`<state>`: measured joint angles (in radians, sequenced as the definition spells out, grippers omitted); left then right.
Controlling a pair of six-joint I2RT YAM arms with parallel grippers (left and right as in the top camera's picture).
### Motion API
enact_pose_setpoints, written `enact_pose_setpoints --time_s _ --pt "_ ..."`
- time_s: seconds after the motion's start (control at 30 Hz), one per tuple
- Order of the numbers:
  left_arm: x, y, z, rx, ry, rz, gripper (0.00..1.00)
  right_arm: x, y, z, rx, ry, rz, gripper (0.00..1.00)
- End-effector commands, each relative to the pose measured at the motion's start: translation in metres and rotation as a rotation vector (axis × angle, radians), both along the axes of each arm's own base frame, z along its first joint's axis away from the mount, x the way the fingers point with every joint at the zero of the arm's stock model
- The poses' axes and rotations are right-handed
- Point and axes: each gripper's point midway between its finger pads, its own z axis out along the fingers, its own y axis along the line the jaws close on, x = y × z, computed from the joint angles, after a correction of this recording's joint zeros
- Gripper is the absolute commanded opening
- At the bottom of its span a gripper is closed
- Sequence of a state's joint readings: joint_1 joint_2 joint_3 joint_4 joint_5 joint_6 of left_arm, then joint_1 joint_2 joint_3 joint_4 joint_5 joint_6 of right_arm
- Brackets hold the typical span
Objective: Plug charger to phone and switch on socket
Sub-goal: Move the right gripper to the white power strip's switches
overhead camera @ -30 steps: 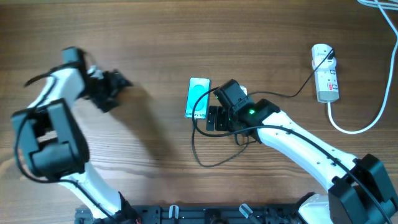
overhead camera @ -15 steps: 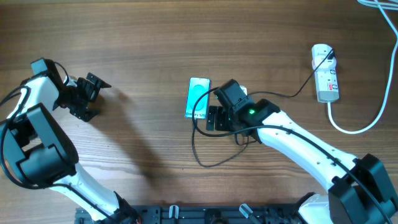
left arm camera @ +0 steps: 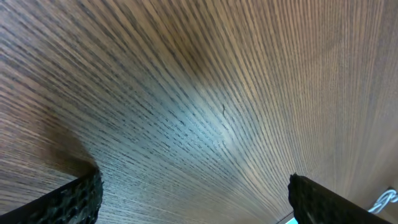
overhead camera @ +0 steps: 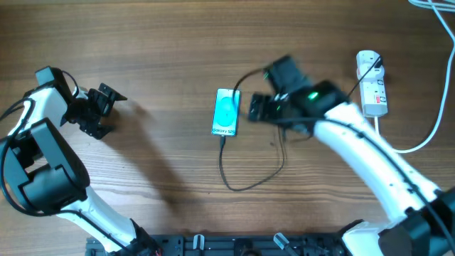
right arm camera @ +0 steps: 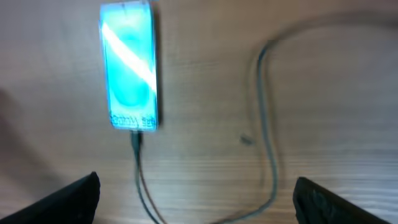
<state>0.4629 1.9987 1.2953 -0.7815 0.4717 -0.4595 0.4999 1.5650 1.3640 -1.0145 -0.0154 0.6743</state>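
Observation:
The phone point(overhead camera: 227, 112) lies flat in the middle of the table with its teal screen lit; the right wrist view shows it too point(right arm camera: 129, 65). The charger point(overhead camera: 245, 183), a thin black cable, has its tip at the phone's near end point(right arm camera: 135, 139). From there it loops across the wood and runs toward the socket point(overhead camera: 372, 92) at the far right. My right gripper point(overhead camera: 253, 108) hovers open just right of the phone, holding nothing point(right arm camera: 199, 205). Far to the left, my left gripper point(overhead camera: 105, 110) is open over bare wood point(left arm camera: 193, 205).
A thick white cord point(overhead camera: 419, 142) curves from the socket toward the right edge of the table. The right arm's forearm point(overhead camera: 370, 156) crosses the area between phone and socket.
My right gripper has drawn back from the phone's near end toward the far right, leaving the cable tip at the phone. The left arm swung left, then held still.

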Motion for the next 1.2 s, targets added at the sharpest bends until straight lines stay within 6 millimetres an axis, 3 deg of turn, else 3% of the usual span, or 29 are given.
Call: enact_pose_setpoints --time_s 0.0,0.2,0.3,0.47,0.63,0.7,1.07,1.17 --pt "-0.018 0.002 -0.027 0.029 0.094 0.004 1.0 0.03 -0.04 0.036 -0.037 -0.091 -0.089 1.0" --pt "-0.018 0.002 -0.027 0.03 0.094 0.003 1.0 0.068 -0.132 0.041 -0.113 -0.16 -0.36 1.0" --pt "-0.018 0.002 -0.027 0.029 0.094 0.003 1.0 0.086 -0.175 0.048 -0.112 -0.229 -0.578 1.0" --pt "-0.018 0.002 -0.027 0.029 0.094 0.004 1.0 0.11 -0.216 0.057 -0.154 -0.344 -0.715 1.0" --pt "-0.018 0.002 -0.027 0.029 0.094 0.004 1.0 0.107 -0.265 0.047 -0.333 -0.355 -0.868 1.0" --pt "-0.018 0.002 -0.027 0.03 0.094 0.003 1.0 0.106 -0.275 0.043 -0.355 -0.347 -0.892 1.0" --pt "-0.018 0.002 -0.027 0.029 0.094 0.003 1.0 0.082 -0.341 -0.009 -0.322 -0.149 -1.025 1.0" --pt "-0.018 0.002 -0.027 0.029 0.094 0.003 1.0 0.076 -0.348 -0.026 -0.281 -0.084 -1.042 1.0"
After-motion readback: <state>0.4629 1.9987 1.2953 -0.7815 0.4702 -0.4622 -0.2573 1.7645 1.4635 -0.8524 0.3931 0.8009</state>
